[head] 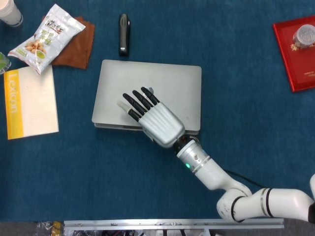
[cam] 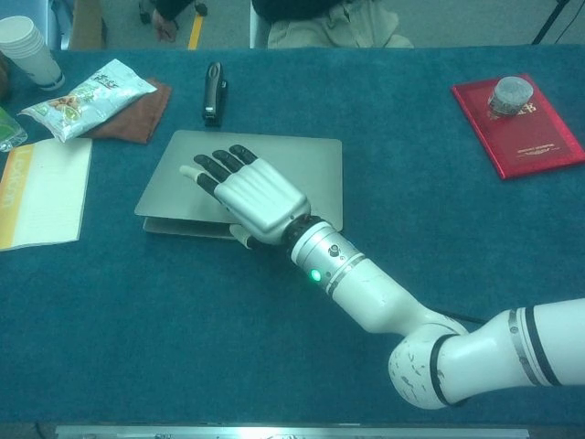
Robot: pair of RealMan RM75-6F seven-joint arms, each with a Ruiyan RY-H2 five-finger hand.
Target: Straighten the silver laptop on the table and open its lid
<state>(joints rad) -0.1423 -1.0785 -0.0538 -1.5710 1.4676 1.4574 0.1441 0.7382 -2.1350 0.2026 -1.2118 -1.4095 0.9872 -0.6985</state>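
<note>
The silver laptop lies square on the blue table, its lid lifted a little at the near edge so a thin gap shows above the base. My right hand reaches in from the lower right. Its dark fingers lie spread flat on the lid and its thumb tucks under the lid's front edge, so it pinches the lid. The chest view shows the same hand at the laptop's near edge. My left hand shows in neither view.
A black stapler lies just beyond the laptop. To the left are a snack bag on a brown cloth, a yellow-spined Lexicon book and paper cups. A red book with a small jar on it lies far right.
</note>
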